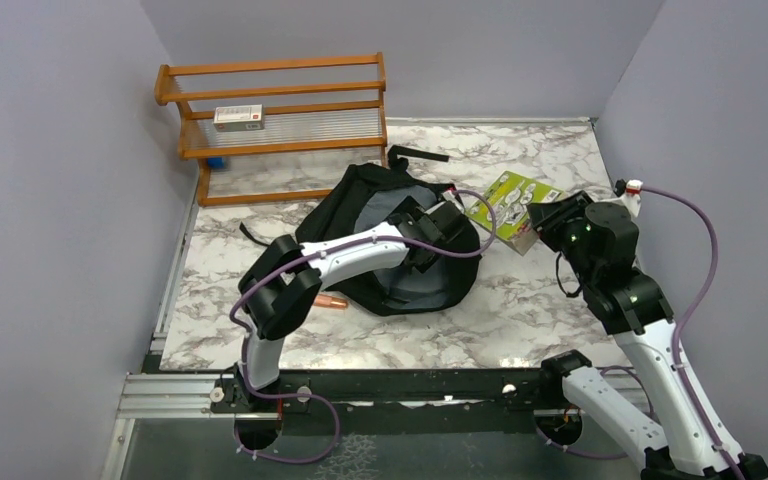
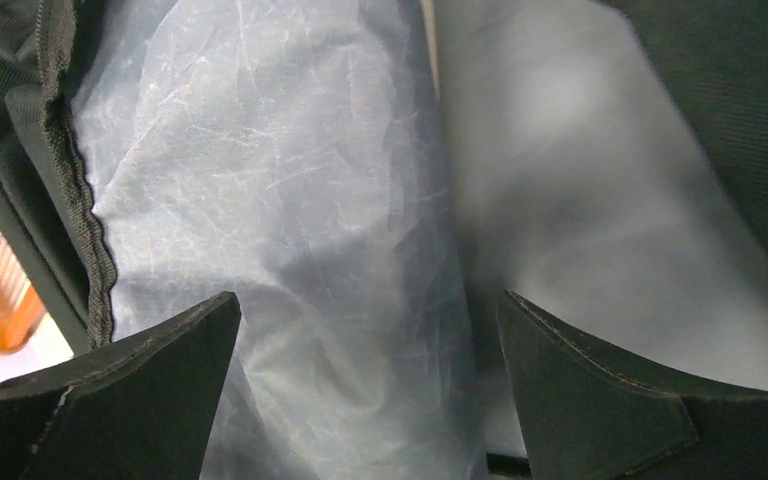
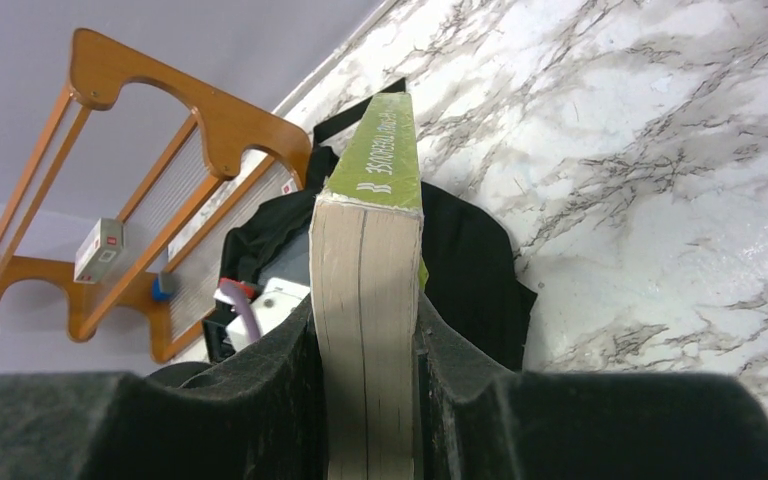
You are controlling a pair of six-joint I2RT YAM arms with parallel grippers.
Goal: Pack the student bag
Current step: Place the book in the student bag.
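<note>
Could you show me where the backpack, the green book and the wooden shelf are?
student bag (image 1: 355, 195): top camera, black outer fabric, far side.
green book (image 3: 365, 300): right wrist camera, its page edge.
wooden shelf (image 1: 270, 66): top camera, its top rail.

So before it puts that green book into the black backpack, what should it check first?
1. Grip on the book: ok. The right gripper is shut on the green book, with the pages between its pads.
2. Bag open: ok. The student bag shows its grey lining.
3. Way in free: probably not ok. The left gripper, jaws wide and holding nothing, sits inside the opening.
4. Book above the opening: not ok. It is to the bag's right, over the table.
5. Room inside: cannot tell. Only lining shows.
</note>
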